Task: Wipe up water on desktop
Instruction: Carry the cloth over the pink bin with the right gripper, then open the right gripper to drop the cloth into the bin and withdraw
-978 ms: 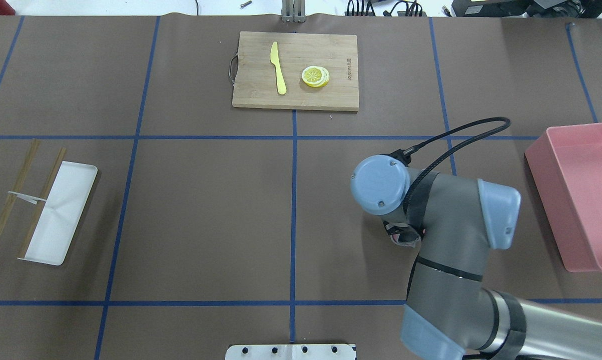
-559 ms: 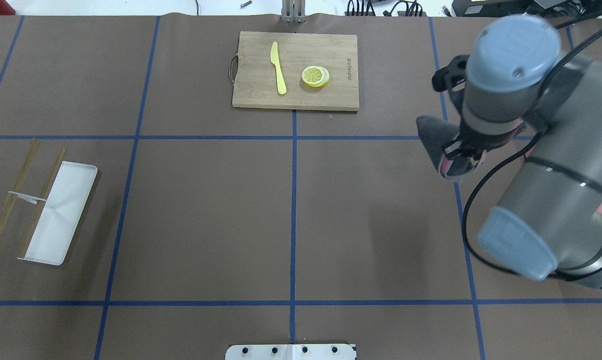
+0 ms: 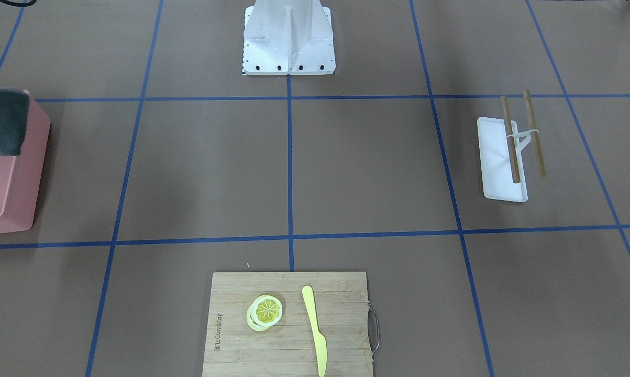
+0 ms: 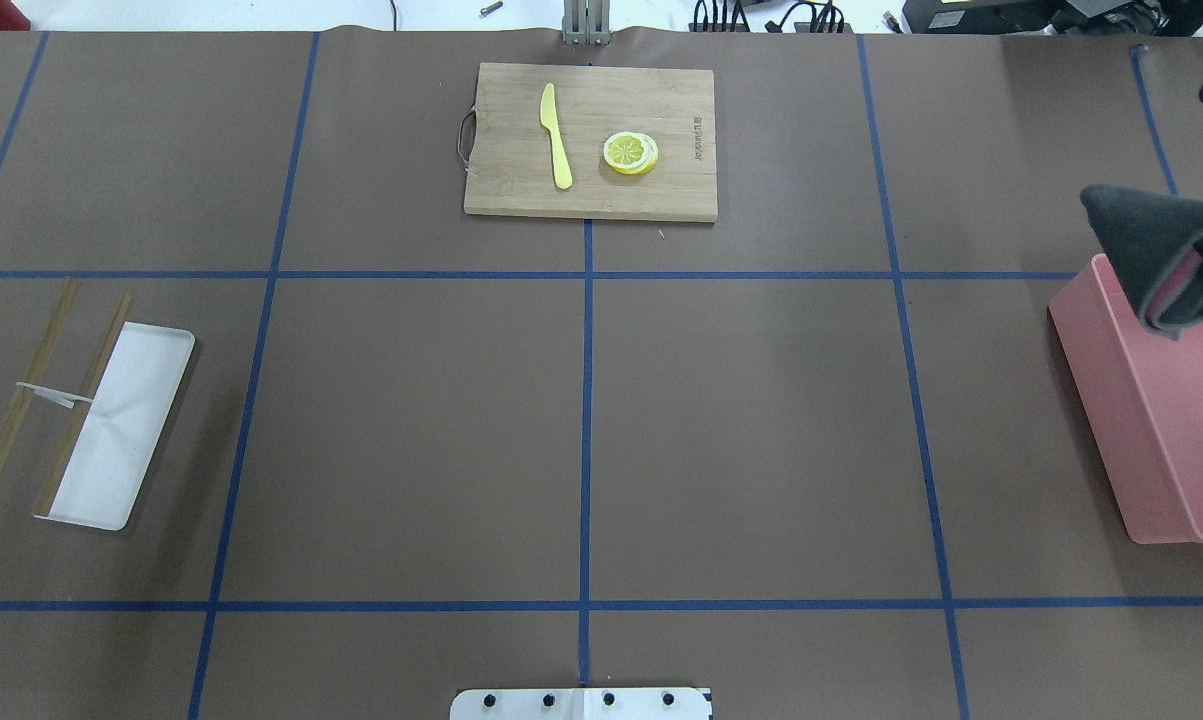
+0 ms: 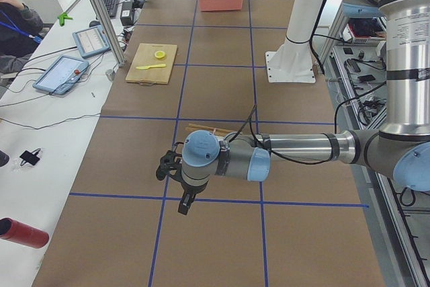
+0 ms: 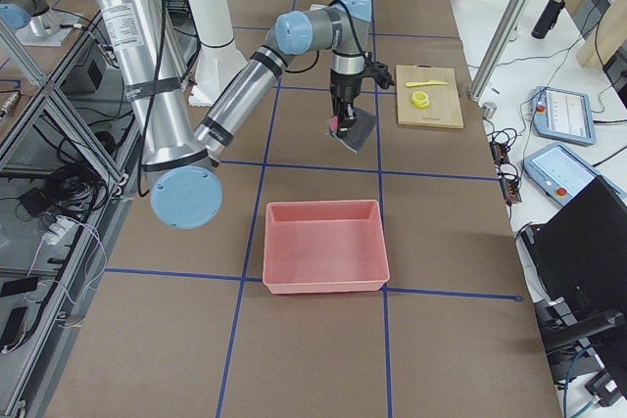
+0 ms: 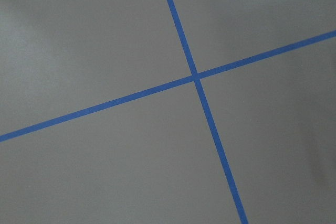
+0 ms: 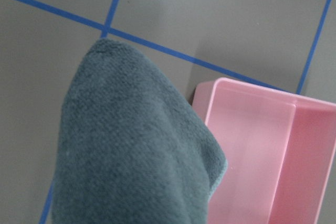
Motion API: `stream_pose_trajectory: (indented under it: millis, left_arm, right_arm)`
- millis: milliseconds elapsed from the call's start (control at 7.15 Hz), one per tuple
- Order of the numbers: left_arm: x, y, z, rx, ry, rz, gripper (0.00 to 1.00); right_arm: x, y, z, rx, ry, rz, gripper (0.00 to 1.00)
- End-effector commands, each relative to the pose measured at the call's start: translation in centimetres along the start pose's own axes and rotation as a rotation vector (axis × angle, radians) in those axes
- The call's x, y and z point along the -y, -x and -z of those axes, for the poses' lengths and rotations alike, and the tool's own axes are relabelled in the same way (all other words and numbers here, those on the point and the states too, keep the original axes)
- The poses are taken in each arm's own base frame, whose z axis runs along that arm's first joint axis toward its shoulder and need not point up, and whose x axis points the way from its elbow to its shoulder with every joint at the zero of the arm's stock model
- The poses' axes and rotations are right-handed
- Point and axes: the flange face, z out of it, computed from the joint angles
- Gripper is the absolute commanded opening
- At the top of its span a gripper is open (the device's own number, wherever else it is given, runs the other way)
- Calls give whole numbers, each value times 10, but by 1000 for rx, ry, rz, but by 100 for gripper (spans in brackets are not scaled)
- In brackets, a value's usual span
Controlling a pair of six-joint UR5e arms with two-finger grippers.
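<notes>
Brown paper desktop (image 4: 741, 430), gridded with blue tape lines (image 4: 587, 400), shows in every feed I get. The right gripper (image 6: 338, 126) is pinched on a grey cloth (image 4: 1146, 245). The cloth hangs off it, lifted clear of the surface, up by the right edge. From overhead the cloth overlaps the far corner of the pink bin (image 4: 1111, 400) on the side toward the middle. On the right wrist feed the cloth drapes across the lower left of the picture, with the bin's corner beside and below it. The bin sits on the desktop at the right edge, open side up.

The left gripper (image 5: 183, 206) hangs fingers-down high over the desktop toward the left end, near a tape crossing. I only get it in the side view, so I cannot tell whether that pincer is spread or pressed together. The left wrist feed shows only brown surface and a tape crossing.

A bamboo cutting board (image 4: 661, 190) lies at the middle of the far edge, metal handle pointing left. A yellow knife (image 4: 557, 135) and stacked lemon slices (image 4: 630, 153) lie on it, apart. A white tray (image 4: 131, 420) lies near the left edge. One of a pair of wooden chopsticks (image 4: 49, 335) is on it, the other just beside it on the desktop, and a white clip joins them. The white base plate (image 3: 288, 47) sits at the middle of the near edge.
</notes>
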Motion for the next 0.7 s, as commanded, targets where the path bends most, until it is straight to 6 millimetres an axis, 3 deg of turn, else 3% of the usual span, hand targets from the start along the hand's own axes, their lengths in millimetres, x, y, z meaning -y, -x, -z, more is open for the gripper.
stream_pose_trajectory:
  millis: [0, 140, 280, 419, 559]
  left_arm:
    - [1, -1, 1, 0, -2, -2, 98]
    - [0, -1, 0, -1, 0, 0, 98]
    - [0, 0, 0, -1, 1, 1, 98]
    - [0, 0, 0, -1, 1, 1, 98]
    - [1, -1, 1, 0, -1, -1, 98]
  right_arm:
    - [-79, -67, -40, 39, -28, 31, 0]
    - [-113, -99, -74, 65, -70, 9, 0]
    - [-132, -136, -119, 68, -89, -18, 0]
    - [-138, -171, -159, 88, -120, -43, 0]
    - [-138, -179, -170, 123, -136, -66, 0]
